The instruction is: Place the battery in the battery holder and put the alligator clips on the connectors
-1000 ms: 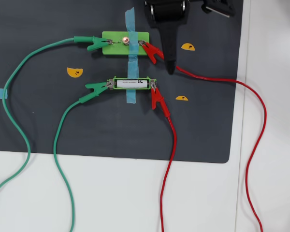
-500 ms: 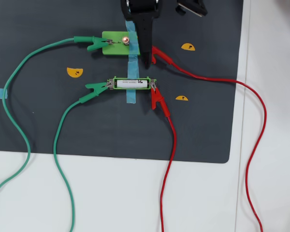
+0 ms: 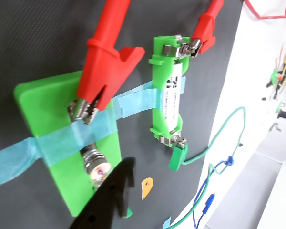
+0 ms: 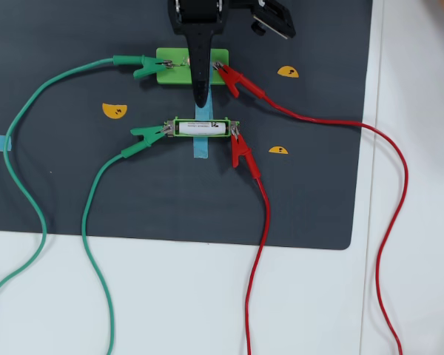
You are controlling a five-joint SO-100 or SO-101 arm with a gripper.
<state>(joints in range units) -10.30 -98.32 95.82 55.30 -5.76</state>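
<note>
The tool (image 4: 200, 100) has swung left over the light-green plate (image 4: 220, 58), its opening impossible to tell; the battery (image 4: 201, 128) sits in the battery holder (image 4: 176, 128); dark mat (image 4: 311, 200) on white worktop (image 4: 422, 296).

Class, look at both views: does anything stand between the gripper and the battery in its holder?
Nothing visible does. In the overhead view the gripper hangs over the wider green plate; only blue tape on bare mat separates it from the battery, already in the battery holder.

Overhead looks straight down; wrist view close, oblique; both show battery holder (image 4: 200, 128)
</note>
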